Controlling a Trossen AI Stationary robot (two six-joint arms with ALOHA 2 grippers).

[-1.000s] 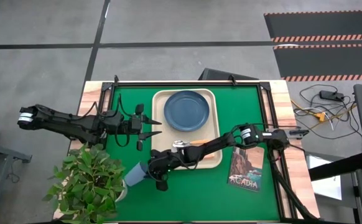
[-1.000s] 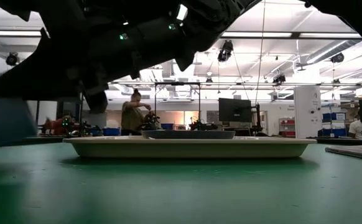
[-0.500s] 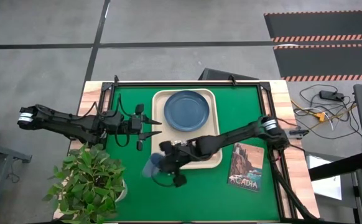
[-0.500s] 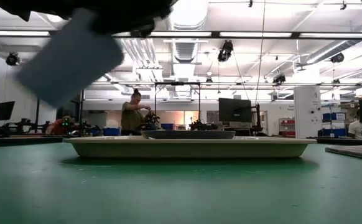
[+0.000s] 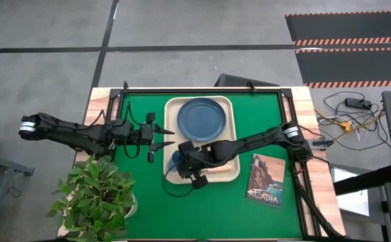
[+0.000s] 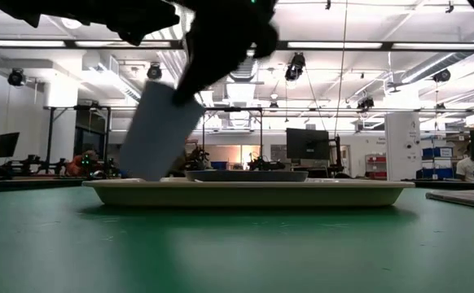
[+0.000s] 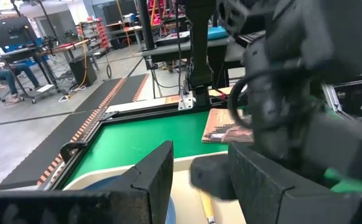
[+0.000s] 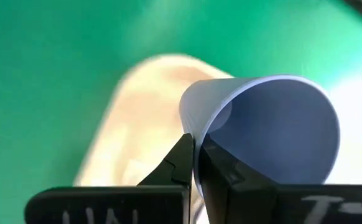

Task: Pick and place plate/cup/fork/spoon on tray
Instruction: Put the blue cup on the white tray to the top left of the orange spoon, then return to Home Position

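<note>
The cream tray (image 5: 230, 176) lies on the green mat, with the dusty-blue plate (image 5: 201, 119) in its far half. My right gripper (image 5: 186, 163) is shut on the small blue cup (image 5: 177, 158) over the tray's near left corner. The cup also shows tilted in the low view (image 6: 160, 134). A light wooden utensil handle (image 7: 204, 208) lies on the tray beneath my right arm; I cannot tell whether it is the spoon or the fork. My left gripper (image 5: 163, 138) waits open just left of the tray and holds nothing. My right gripper pinches the cup's wall at the rim (image 8: 190, 127), one finger (image 8: 180, 163) outside and one finger (image 8: 221, 169) inside the open mouth. The cup hangs tilted, its closed end (image 6: 143, 172) lowest and its mouth uppermost, close above the tray.
A book (image 5: 266, 180) lies on the mat right of the tray's near end. A potted plant (image 5: 98, 198) stands at the table's near left corner. Dark frame posts stand at the far corners (image 5: 123, 91). A person shows in the room beyond (image 6: 172, 150).
My right gripper has risen from the mat near the plant with the cup and gone toward the table's far right, to over the tray's near left corner. The cup has come off the mat and now hangs tilted.
</note>
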